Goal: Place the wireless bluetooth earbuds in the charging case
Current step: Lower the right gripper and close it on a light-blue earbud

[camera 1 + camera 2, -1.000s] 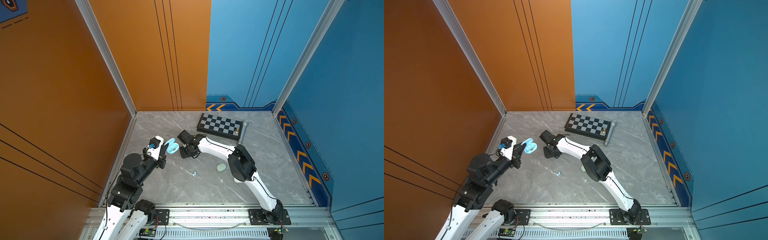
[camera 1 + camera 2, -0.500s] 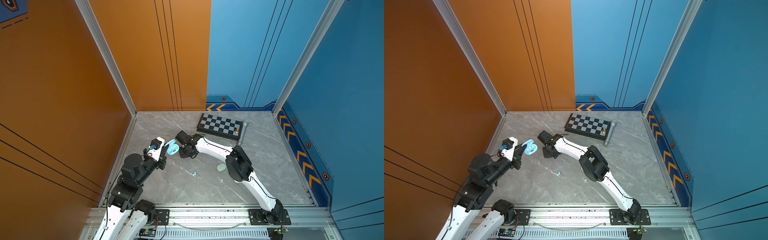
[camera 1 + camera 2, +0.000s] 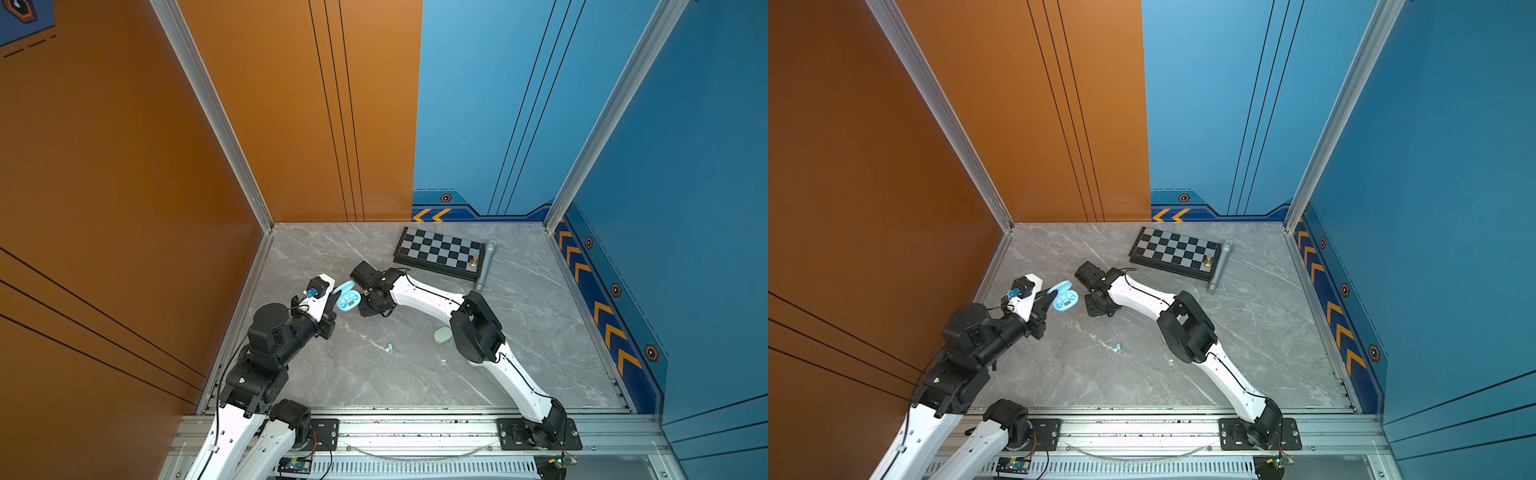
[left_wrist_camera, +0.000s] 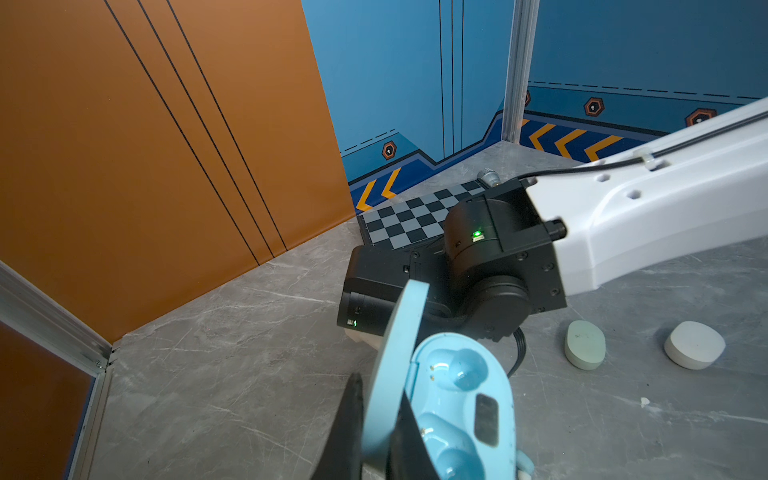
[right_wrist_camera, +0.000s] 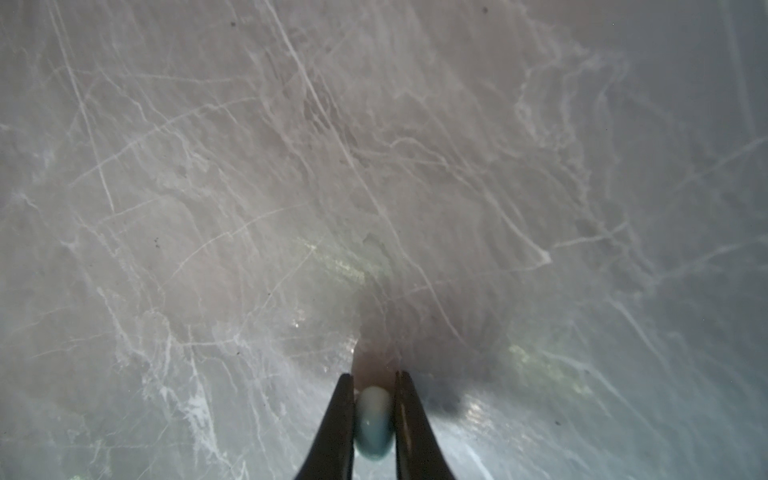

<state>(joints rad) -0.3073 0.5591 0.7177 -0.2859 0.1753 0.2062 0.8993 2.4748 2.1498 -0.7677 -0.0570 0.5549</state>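
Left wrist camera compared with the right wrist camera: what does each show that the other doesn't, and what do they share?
Only the left wrist view shows the open light-blue charging case, its lid pinched by the left gripper fingers, plus a green case, a white case and the chessboard. Only the right wrist view shows a small earbud between the right gripper fingers. Both show the grey marble table.

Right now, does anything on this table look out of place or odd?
A microphone lies beside a chessboard at the back, neither belonging to an earbud job. One blue earbud lies loose, apart from the open blue case.
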